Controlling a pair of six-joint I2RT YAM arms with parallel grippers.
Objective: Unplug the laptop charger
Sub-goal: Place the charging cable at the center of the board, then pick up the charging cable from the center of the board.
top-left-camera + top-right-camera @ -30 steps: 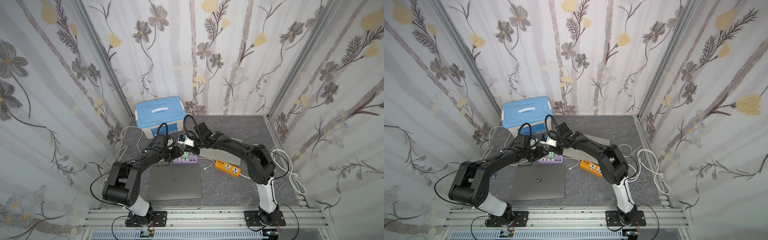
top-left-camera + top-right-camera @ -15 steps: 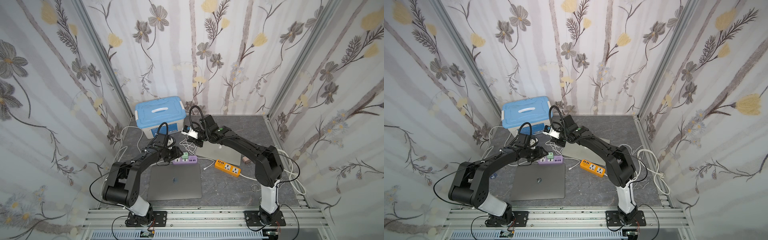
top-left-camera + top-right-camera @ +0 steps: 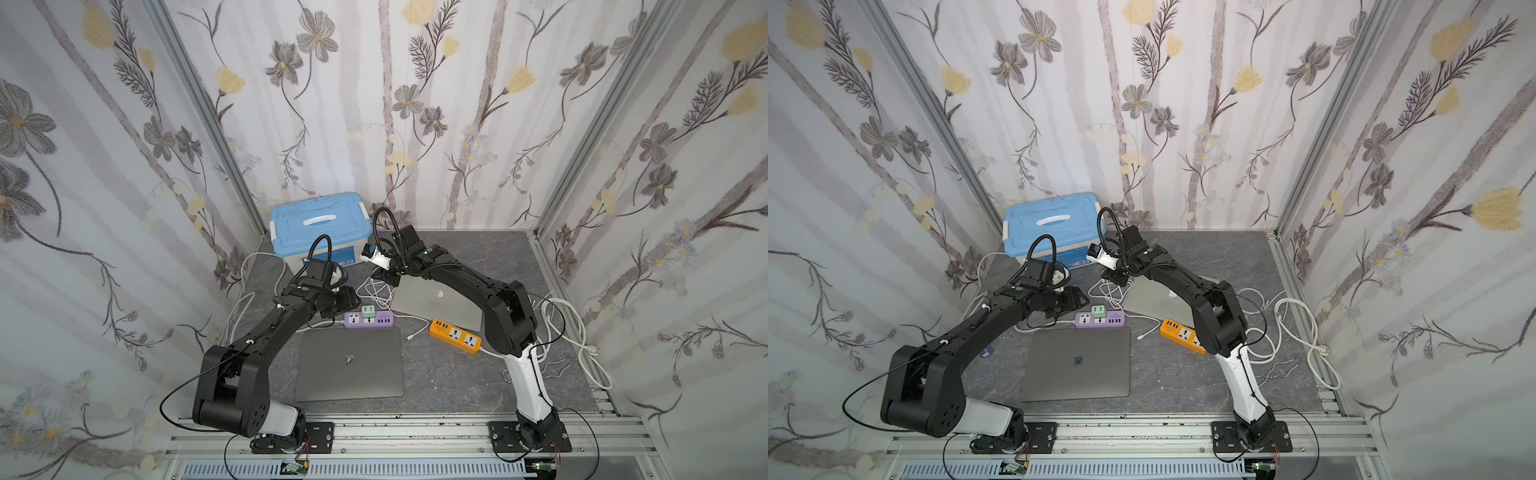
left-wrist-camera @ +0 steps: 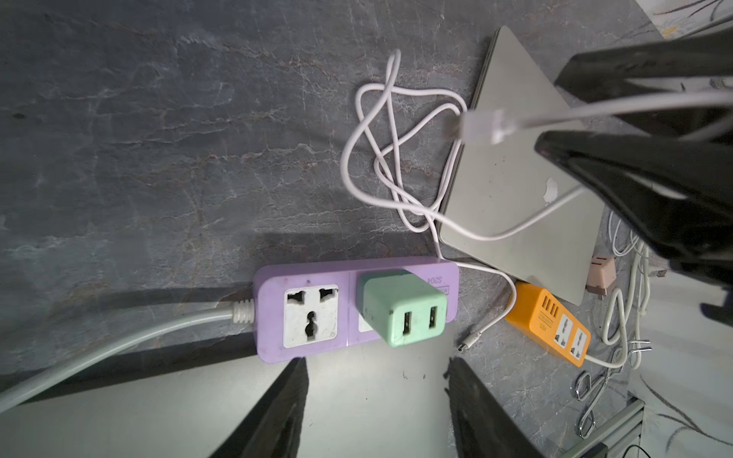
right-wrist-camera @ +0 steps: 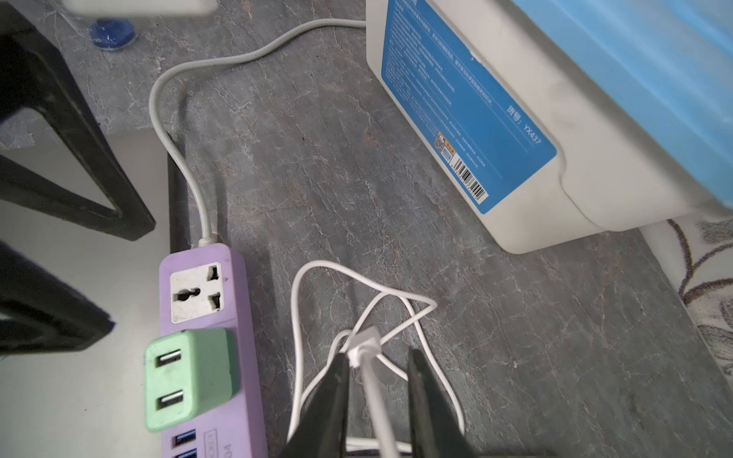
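**Cable plug free of the adapter, loose between parted jaws**

Left of the purple power strip (image 4: 317, 273), its thick grey cord (image 4: 190, 323) curves away over the bare table (image 4: 158, 138), with open room back to the blue-lidded box (image 3: 320, 220). The left gripper (image 4: 377, 363) hovers at the strip's front edge above the grey laptop (image 3: 351, 365), its jaws open and empty. The green adapter (image 4: 400, 309) sits in the strip's second socket, both ports empty. Behind the strip's right end, the right gripper (image 5: 377, 355) has its jaws apart around the white cable's plug (image 5: 367, 341), raised over tangled loops. Farther right, a silver laptop (image 4: 511, 190) and an orange strip (image 3: 455, 336) crowd the table. The wrist views show the jaws.
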